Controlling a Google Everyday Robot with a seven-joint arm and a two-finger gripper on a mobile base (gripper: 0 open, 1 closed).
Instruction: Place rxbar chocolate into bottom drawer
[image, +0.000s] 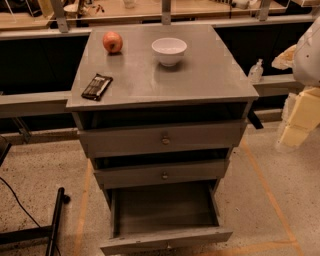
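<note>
The rxbar chocolate (97, 86), a flat bar in a dark glossy wrapper, lies on the front left of the grey cabinet top (200, 75). The bottom drawer (165, 212) is pulled out, and its grey tray shows nothing inside. The two upper drawers with round knobs are pushed nearly in. My gripper (298, 122) hangs at the right edge of the view, beside the cabinet higher than its top. It is well clear of the bar and of the bottom drawer, and nothing shows in it.
A red apple (112, 42) sits at the back left of the top and a white bowl (169, 50) at the back middle. A small clear bottle (255, 71) stands on a rail behind right. A black bar (54, 220) lies on the floor at the left.
</note>
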